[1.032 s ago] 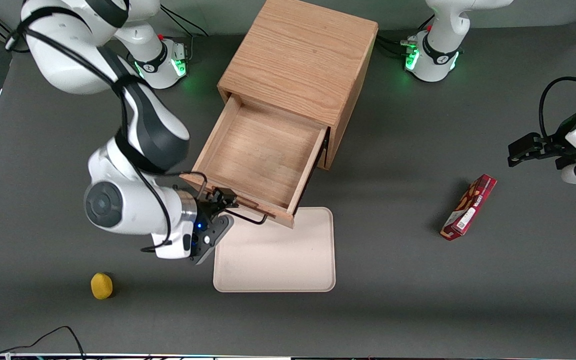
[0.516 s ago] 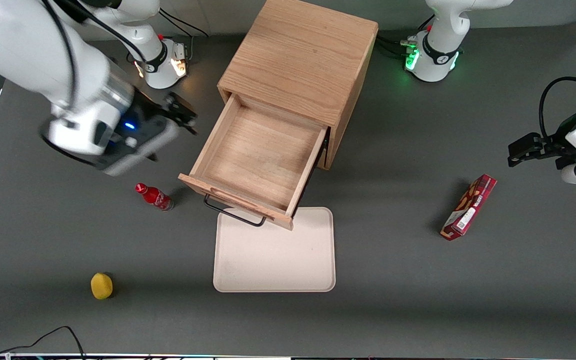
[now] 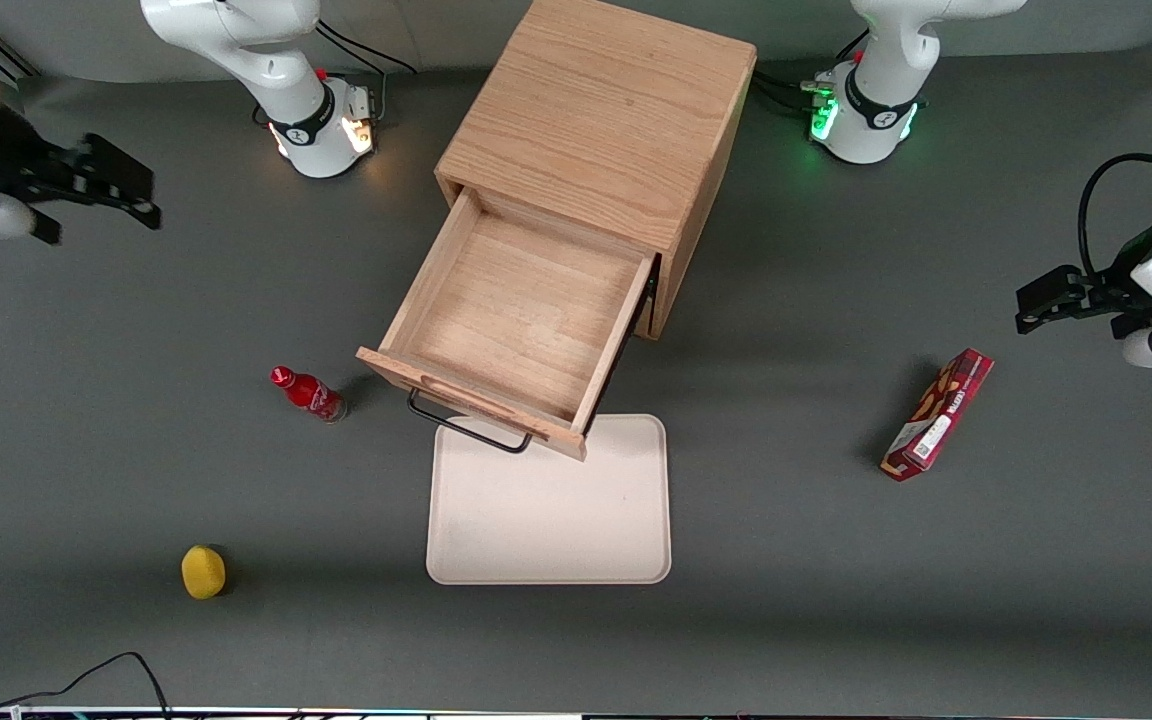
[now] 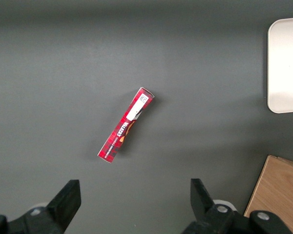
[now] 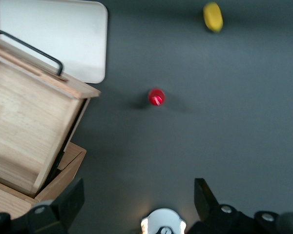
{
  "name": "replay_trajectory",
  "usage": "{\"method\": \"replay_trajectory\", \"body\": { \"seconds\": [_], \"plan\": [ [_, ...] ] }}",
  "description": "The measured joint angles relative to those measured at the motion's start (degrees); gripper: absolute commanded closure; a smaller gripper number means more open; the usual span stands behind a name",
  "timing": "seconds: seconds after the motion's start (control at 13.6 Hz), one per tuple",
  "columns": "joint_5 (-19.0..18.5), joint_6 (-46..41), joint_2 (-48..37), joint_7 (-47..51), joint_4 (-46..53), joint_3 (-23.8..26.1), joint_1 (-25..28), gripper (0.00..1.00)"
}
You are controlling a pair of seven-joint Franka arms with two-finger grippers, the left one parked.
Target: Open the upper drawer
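Observation:
The upper drawer (image 3: 526,305) of the oak cabinet (image 3: 601,110) stands pulled far out and is empty inside. Its black wire handle (image 3: 466,430) hangs over the edge of the beige tray. The drawer also shows in the right wrist view (image 5: 27,122), with the handle (image 5: 31,46). The drawer front beneath it is hidden under the open drawer. My right gripper (image 3: 131,190) is open and holds nothing. It is raised above the table toward the working arm's end, well away from the drawer. In the right wrist view the gripper (image 5: 138,200) has its fingers (image 5: 71,200) spread wide.
A beige tray (image 3: 548,520) lies in front of the drawer. A small red bottle (image 3: 308,393) stands beside the drawer front, and a yellow object (image 3: 203,571) lies nearer the front camera. A red box (image 3: 938,414) lies toward the parked arm's end.
My right gripper has let go of the handle and swung up and away toward the working arm's end. The drawer has stayed pulled out. The red bottle has come into view.

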Motion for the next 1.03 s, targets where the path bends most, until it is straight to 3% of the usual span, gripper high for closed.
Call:
{"method": "replay_trajectory", "body": {
  "seconds": [0.29, 0.52, 1.03],
  "plan": [
    [2.8, 9.4, -9.5, 1.1, -20.0, -9.3, -0.1, 0.00],
    [2.7, 16.9, -17.0, 1.1, -34.8, -10.9, -0.2, 0.00],
    [0.3, 17.3, -17.8, 3.7, -33.3, -9.3, 0.6, 0.00]
  ]
}}
